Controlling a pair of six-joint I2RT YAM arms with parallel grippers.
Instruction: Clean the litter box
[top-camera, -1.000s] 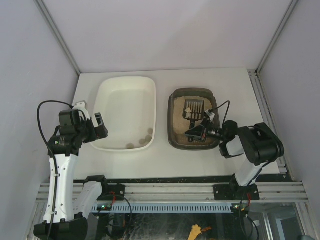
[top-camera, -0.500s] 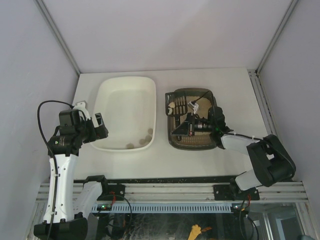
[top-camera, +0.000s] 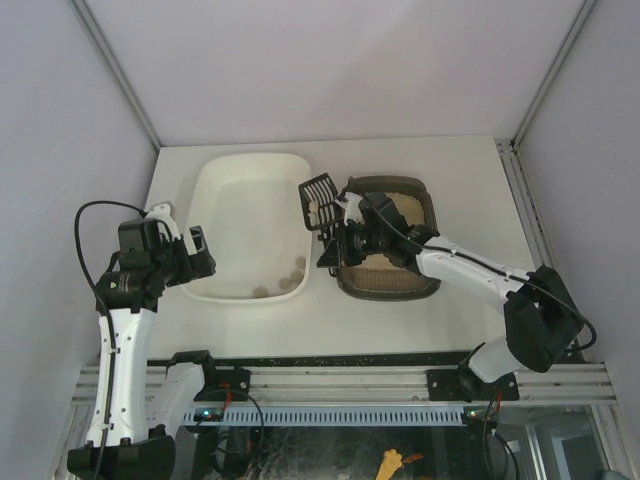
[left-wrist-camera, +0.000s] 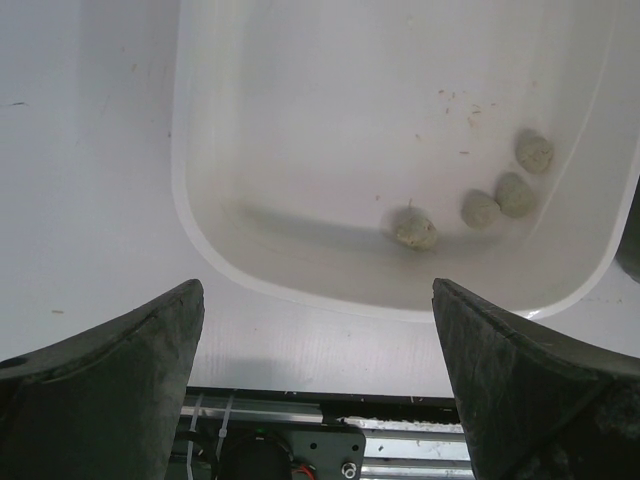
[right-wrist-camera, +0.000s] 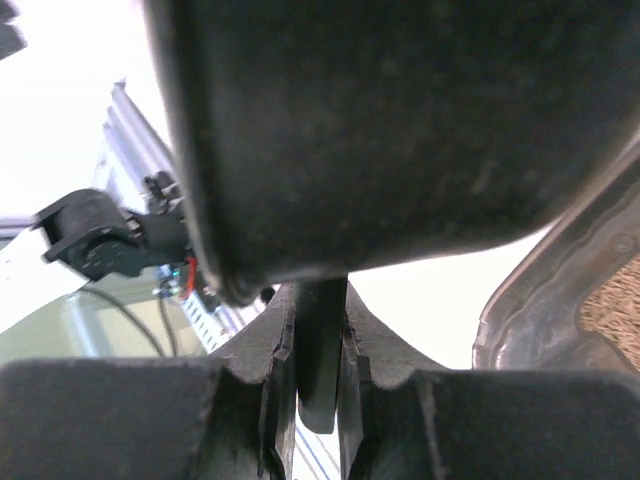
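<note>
Right gripper (top-camera: 346, 234) clamps the scoop (top-camera: 317, 199) — just left of the litter box (top-camera: 392, 289).

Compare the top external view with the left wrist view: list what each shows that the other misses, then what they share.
Only the top external view: the right gripper holding the black slotted scoop at the cream-white tub's right rim, and the litter box with its beige litter. Only the left wrist view: four clumps clearly told apart, plus fine specks on the tub floor. Both: the tub, clumps in its near right corner, the open left gripper, and the table.
</note>
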